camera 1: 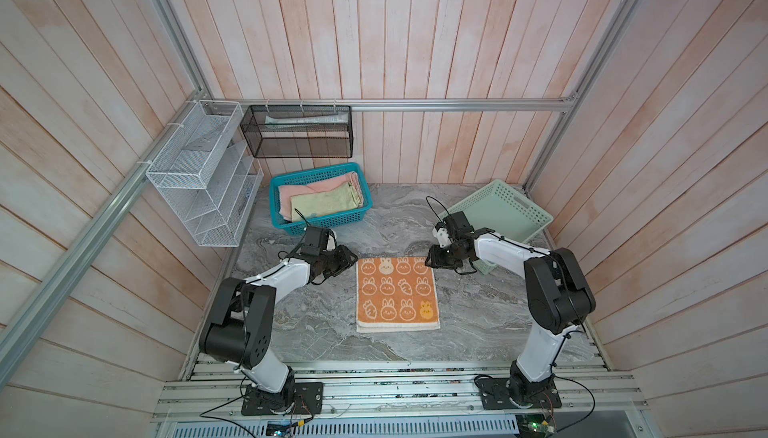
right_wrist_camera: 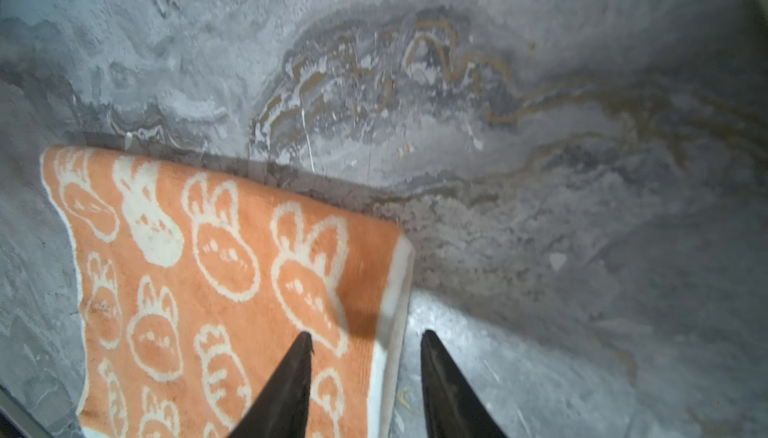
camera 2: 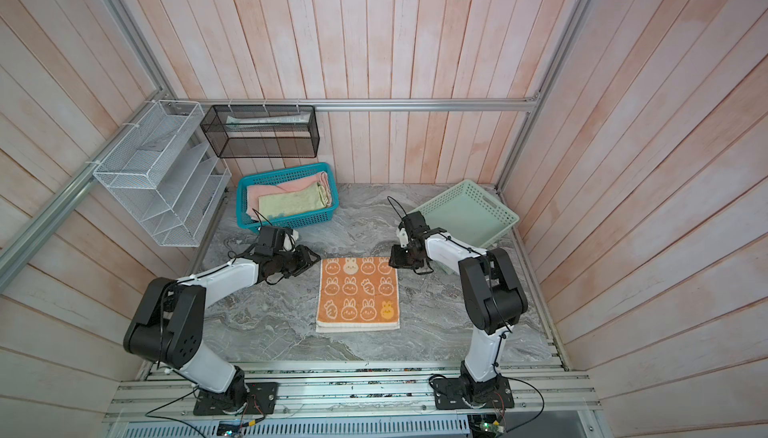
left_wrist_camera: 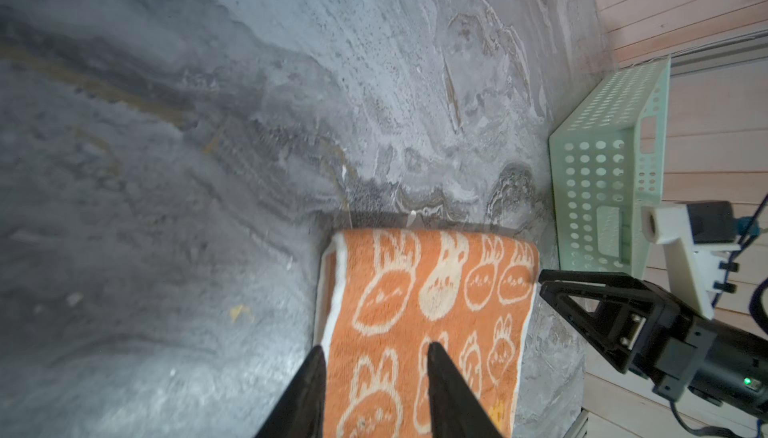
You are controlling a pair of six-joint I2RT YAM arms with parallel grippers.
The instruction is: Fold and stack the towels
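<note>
On the far left of the table, the basket holds two towels, the pink towel underneath and the yellow towel on top of it. I can't see a blue one anywhere.

Next comes the left claw, sitting at the far left corner of the orange towel. Its wrist view shows the fingers apart and gripping nothing: one fingertip is over bare table, the other over the cloth, and the towel's side edge runs between them.

The orange towel lies flat in the middle, doubled over, with a rounded fold along its far edge and a white layer peeking out along the near edge. It looks close to square, so I wouldn't name a long axis.

The right claw mirrors the left at the far right corner. It is also spread and empty, straddling that side edge. Behind it the tray sits with nothing in it that I can see.

What matters for the next move, I'd say, is that the towel lies between the two claws and stretches from them back toward the arm bases. Each arm is nearest its own far corner, and neither is better placed than the other.

That makes three towels in sight, two claws, one basket and one tray.
</note>
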